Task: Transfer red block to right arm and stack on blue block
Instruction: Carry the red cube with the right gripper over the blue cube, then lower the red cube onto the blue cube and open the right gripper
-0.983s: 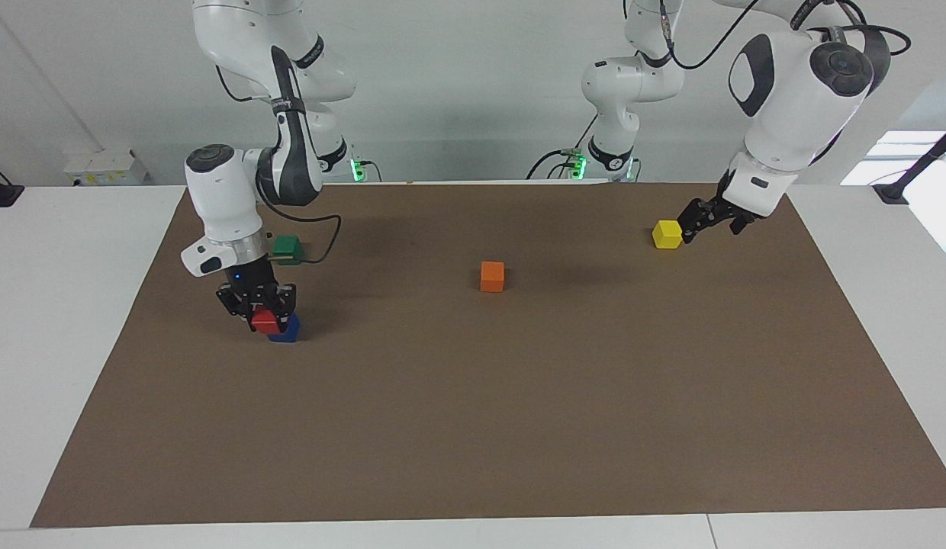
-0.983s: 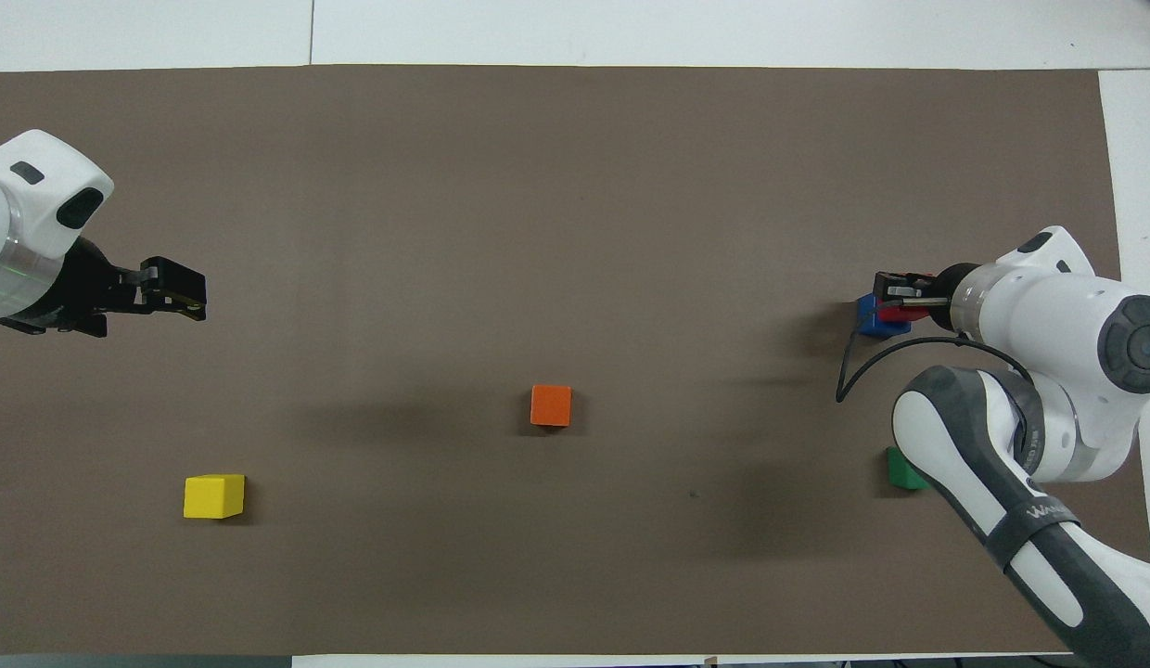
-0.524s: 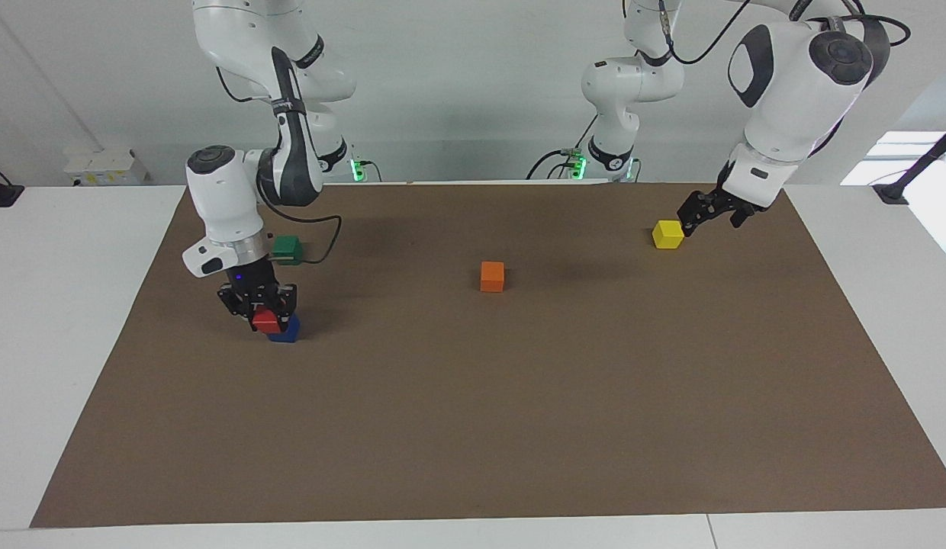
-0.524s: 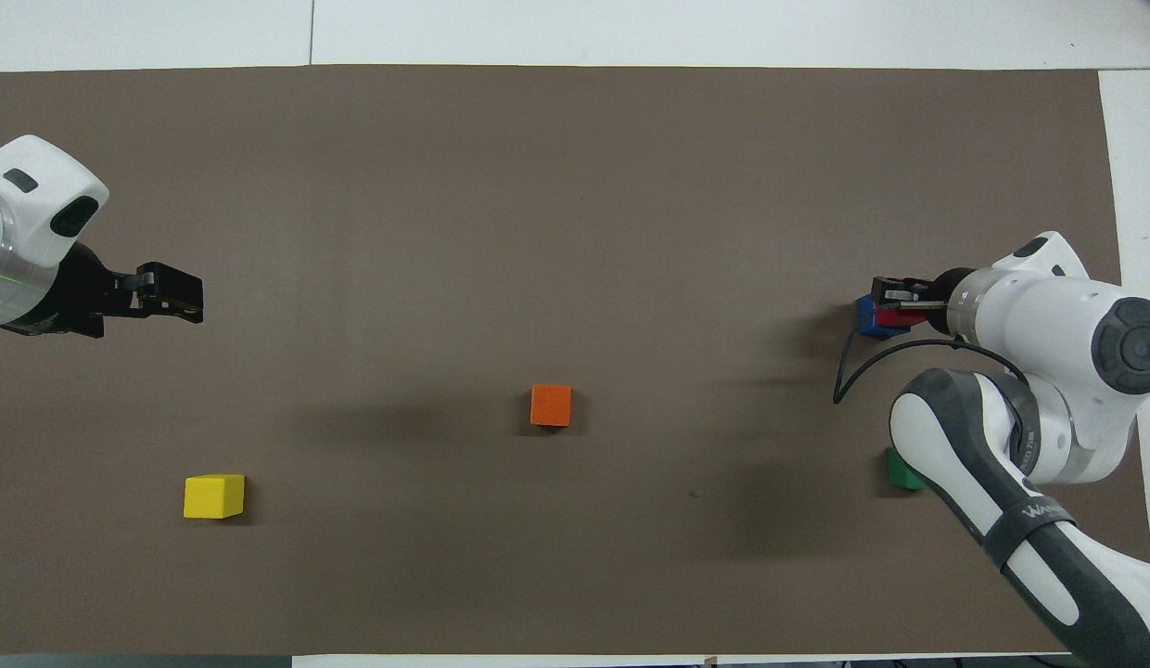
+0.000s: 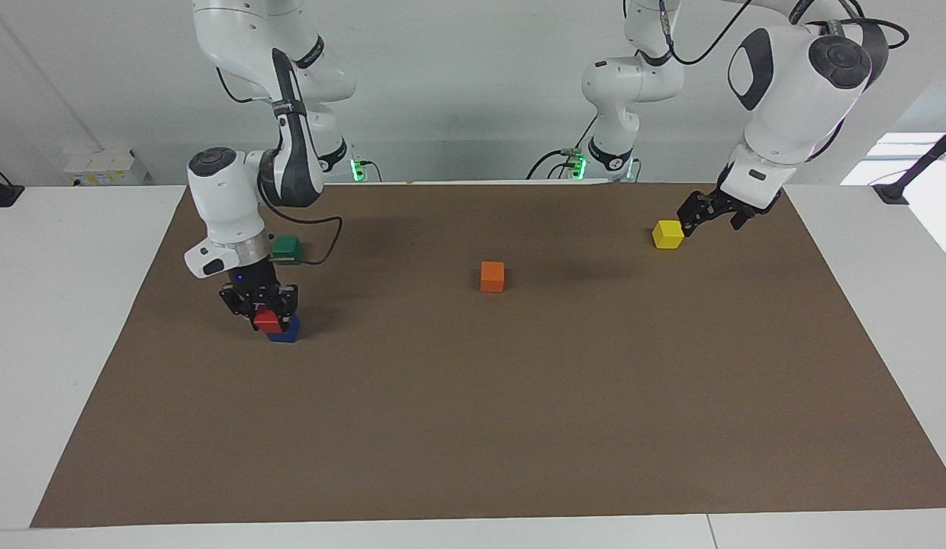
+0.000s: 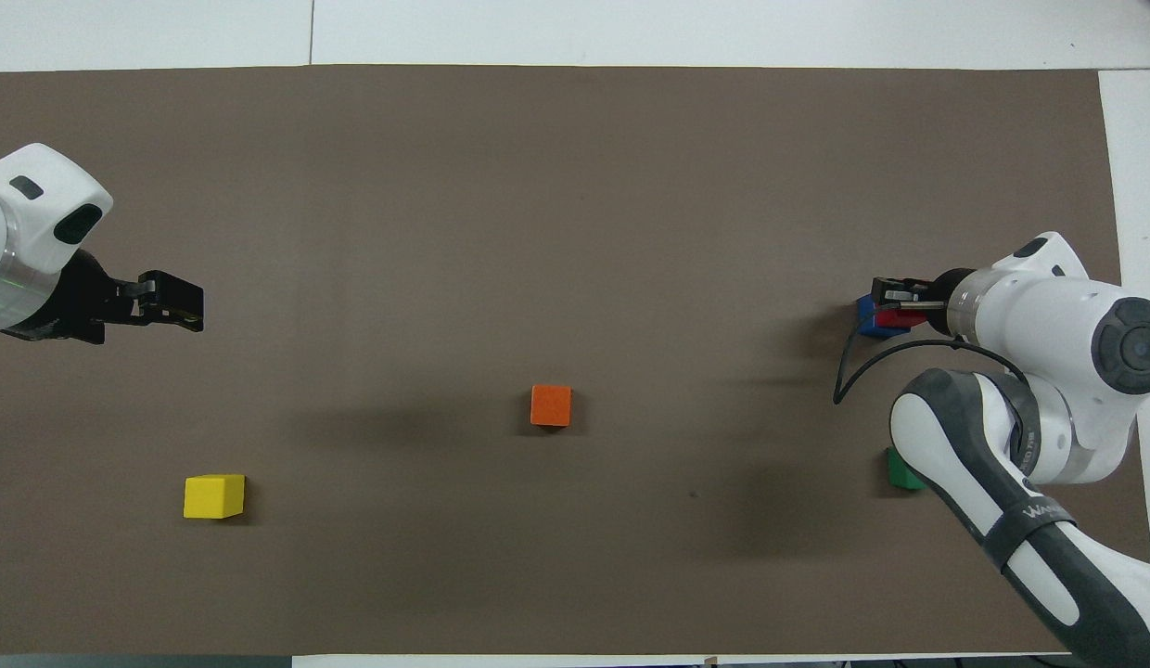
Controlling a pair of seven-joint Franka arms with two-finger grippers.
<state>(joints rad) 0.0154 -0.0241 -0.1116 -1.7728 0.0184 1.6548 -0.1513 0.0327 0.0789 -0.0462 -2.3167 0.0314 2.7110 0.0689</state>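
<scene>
The red block [image 5: 268, 321] sits between the fingers of my right gripper [image 5: 267, 311], right on top of the blue block [image 5: 287, 332] at the right arm's end of the brown mat. I cannot tell whether the two blocks touch. The overhead view shows the red block [image 6: 897, 318] over the blue block [image 6: 867, 320], under the right gripper [image 6: 888, 297]. My left gripper [image 5: 688, 221] is open and empty, raised beside the yellow cube, and also shows in the overhead view [image 6: 185, 304].
A yellow cube [image 5: 667, 234] lies at the left arm's end of the mat. An orange cube [image 5: 492, 276] is near the middle. A green cube [image 5: 287, 246] lies nearer to the robots than the blue block, with the right arm's cable beside it.
My left arm has stayed near the yellow cube. My right gripper has stayed over the blue block with the red block in it.
</scene>
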